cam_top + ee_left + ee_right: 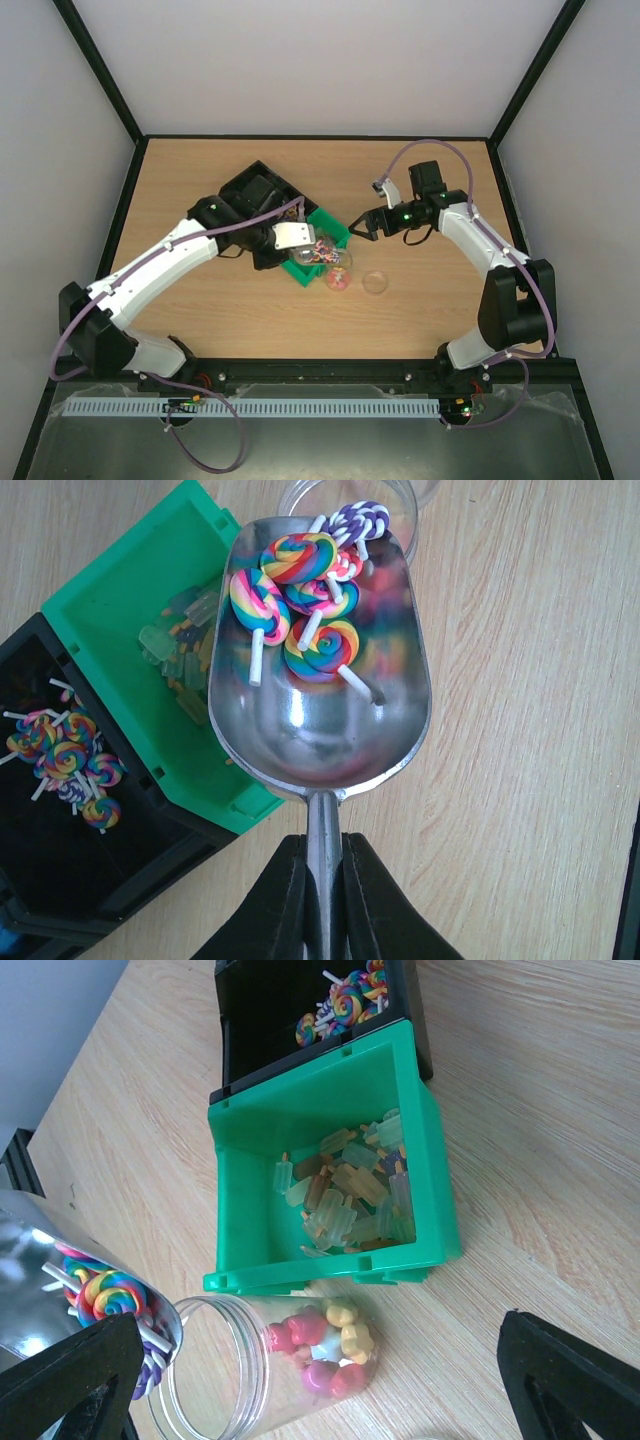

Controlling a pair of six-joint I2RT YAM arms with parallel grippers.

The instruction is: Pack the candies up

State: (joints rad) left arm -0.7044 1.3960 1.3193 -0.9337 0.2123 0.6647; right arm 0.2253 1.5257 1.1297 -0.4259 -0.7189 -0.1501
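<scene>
I take the green bin [327, 226] as my marker on the table [200, 180]. The black bin [255, 190] butts against its far-left side. The right gripper [360, 226] hangs just to the right of the green bin, jaws spread wide with nothing between them. The left gripper [322, 858] is clamped on the thin handle of the metal scoop [320, 750], whose bowl sits over the green bin's near edge with its lip reaching the mouth of the clear jar [225, 1360]. The jar stands just beside the green bin on the near side. The clear lid [376, 283] lies a little further out, to the near right.

The candies [300, 590] I'm carrying are swirl lollipops bunched at the scoop's front. A few pink and yellow sweets are already in the jar.

My worry is the pour. The scoop looks wider than the jar mouth, so a quick tilt could send lollipops over the rim onto the wood. Their sticks cross, so they may drop as one clump. Nothing holds the jar, and a nudge from the scoop lip could shove or tip it.
</scene>
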